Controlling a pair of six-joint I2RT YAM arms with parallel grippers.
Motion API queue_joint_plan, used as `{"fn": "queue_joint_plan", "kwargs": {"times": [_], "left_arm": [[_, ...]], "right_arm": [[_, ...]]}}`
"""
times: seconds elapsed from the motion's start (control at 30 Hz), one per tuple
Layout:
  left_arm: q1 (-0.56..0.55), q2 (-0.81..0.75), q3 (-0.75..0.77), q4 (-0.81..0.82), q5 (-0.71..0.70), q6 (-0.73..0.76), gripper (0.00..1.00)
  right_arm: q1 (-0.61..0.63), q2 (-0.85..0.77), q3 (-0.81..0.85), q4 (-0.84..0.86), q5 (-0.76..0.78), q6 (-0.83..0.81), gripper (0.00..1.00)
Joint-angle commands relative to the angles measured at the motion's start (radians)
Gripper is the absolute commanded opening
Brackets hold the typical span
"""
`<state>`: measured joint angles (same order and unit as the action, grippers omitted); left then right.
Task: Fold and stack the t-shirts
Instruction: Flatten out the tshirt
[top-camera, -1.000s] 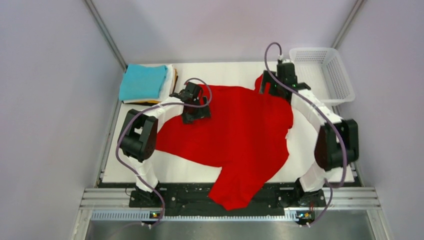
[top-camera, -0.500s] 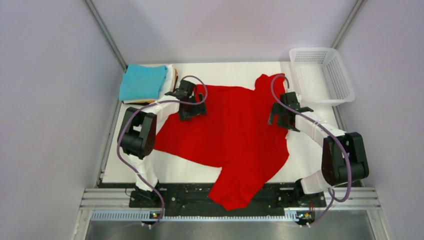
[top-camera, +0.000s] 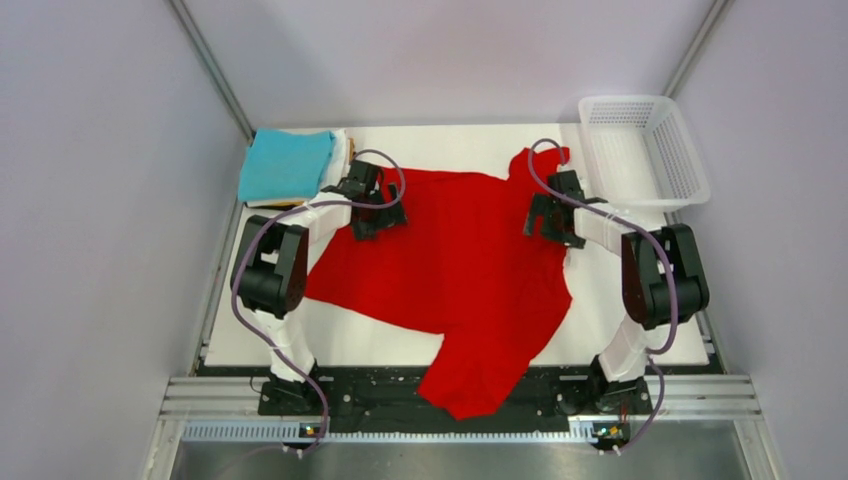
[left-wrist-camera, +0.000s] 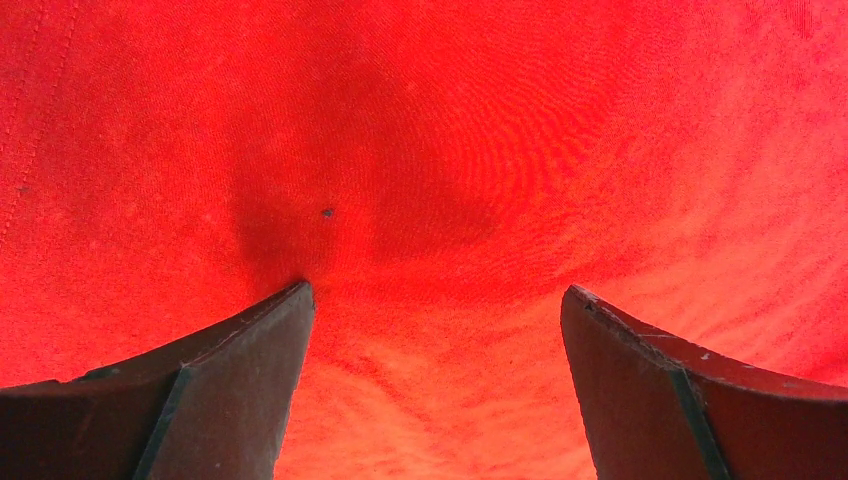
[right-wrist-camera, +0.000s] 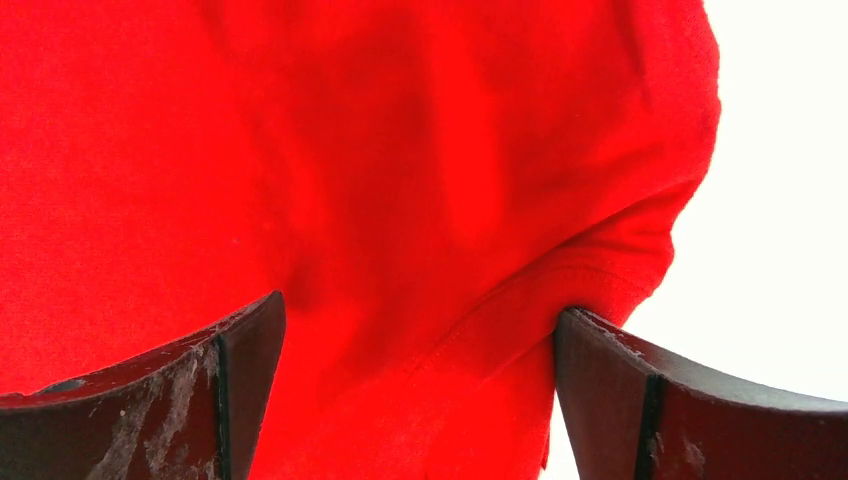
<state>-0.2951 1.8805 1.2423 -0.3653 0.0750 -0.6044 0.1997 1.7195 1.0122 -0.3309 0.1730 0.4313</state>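
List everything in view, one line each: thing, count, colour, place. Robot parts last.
red t-shirt: 1, bright red, spread unfolded over the table's middle, one end hanging over the near edge
folded shirts: 1 stack, teal on top, lower layers mostly hidden, far left corner
basket: 1, white mesh, far right corner
table: 1, white, under the shirts
left arm: 1, white and black, reaching over the shirt's left part
right arm: 1, white and black, reaching over the shirt's right part
left fingers: 2, dark, open, at the red cloth
right fingers: 2, dark, open, at the shirt's hemmed edge
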Motion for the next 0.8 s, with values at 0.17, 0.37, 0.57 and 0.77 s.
{"fn": "queue_joint_plan", "kwargs": {"times": [0.17, 0.37, 0.57, 0.77], "left_arm": [[0.016, 0.002, -0.025, -0.037, -0.081, -0.022, 0.99], [0.026, 0.011, -0.013, -0.059, -0.114, -0.017, 0.99], [0.033, 0.012, -0.012, -0.064, -0.118, -0.011, 0.99], [0.033, -0.010, -0.011, -0.044, -0.023, 0.006, 0.99]], "right_arm": [[-0.046, 0.055, 0.007, -0.102, 0.159, 0.070, 0.98], [-0.103, -0.047, -0.047, -0.189, 0.284, 0.068, 0.99], [-0.154, -0.089, -0.049, -0.176, 0.300, 0.021, 0.99], [-0.150, -0.202, -0.060, -0.102, 0.025, -0.099, 0.99]]}}
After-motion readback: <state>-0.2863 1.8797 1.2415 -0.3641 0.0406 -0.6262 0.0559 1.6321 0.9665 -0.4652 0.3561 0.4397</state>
